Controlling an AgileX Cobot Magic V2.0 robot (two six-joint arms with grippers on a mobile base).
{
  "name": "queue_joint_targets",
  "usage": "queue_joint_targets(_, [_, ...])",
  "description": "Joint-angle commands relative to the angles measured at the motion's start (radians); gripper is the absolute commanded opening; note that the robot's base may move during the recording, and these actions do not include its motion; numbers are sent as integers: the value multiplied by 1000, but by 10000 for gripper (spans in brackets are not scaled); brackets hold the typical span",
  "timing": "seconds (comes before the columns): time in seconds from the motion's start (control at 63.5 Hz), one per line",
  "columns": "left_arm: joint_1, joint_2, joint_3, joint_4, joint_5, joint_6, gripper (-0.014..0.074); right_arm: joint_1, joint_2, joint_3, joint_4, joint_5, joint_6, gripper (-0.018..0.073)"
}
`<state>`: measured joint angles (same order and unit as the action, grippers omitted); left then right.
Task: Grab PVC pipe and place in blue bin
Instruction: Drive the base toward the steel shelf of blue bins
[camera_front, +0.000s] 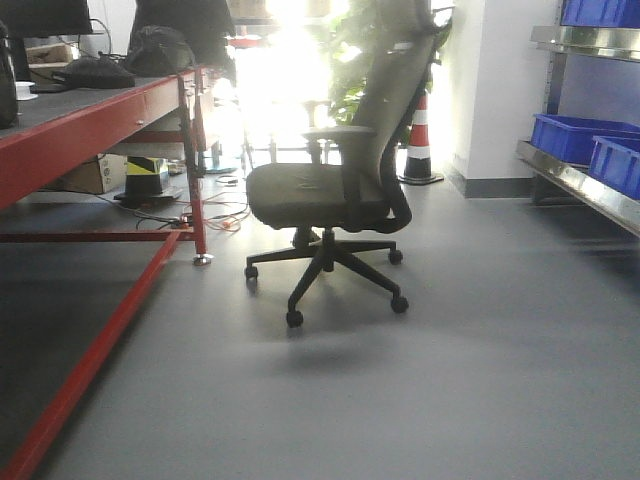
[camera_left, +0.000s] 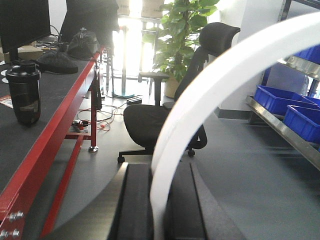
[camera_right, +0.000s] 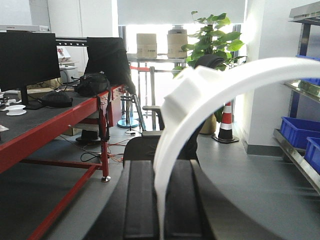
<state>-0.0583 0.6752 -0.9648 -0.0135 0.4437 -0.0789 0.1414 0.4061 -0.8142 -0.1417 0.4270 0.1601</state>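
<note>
Left gripper (camera_left: 159, 170): fingers (camera_left: 135, 200) clenched on the PVC pipe (camera_left: 225, 75). You see the two black pads pressed to either side of the white strip. From there it rises and bends in a wide arc toward the upper right of the left wrist view.

Right gripper (camera_right: 160, 167): fingers (camera_right: 140, 200) likewise clamped on the PVC pipe (camera_right: 250, 75). Here the arc carries a squared block (camera_right: 187, 95) partway up, then sweeps off to the right edge. You cannot tell from these views whether both grippers hold one piece or two.

The pipe is held in the air over grey floor (camera_front: 450, 380), not resting on anything.

Surroundings:
- The blue bins (camera_front: 575, 135) sit on a metal shelf (camera_front: 580, 185) at the right, well apart from the grippers.
- An office chair (camera_front: 325, 190) stands mid-floor, straight ahead.
- A red table (camera_front: 90, 130) runs along the left, with a black shaker bottle (camera_left: 23, 92) upright on it and a monitor (camera_right: 27, 55) further back.
- A striped traffic cone (camera_front: 420, 140) and a potted plant (camera_left: 182, 35) stand beyond the chair, against bright window glare
</note>
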Motion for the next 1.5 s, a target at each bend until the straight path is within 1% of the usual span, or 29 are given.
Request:
queue_joint_targets(0.0, [-6, -4, 0, -5, -21, 1, -111, -2, -2, 3, -11, -25, -6, -167])
queue_joint_targets(1.48, [-6, -4, 0, -5, -21, 1, -111, -2, -2, 3, -11, -31, -6, -167])
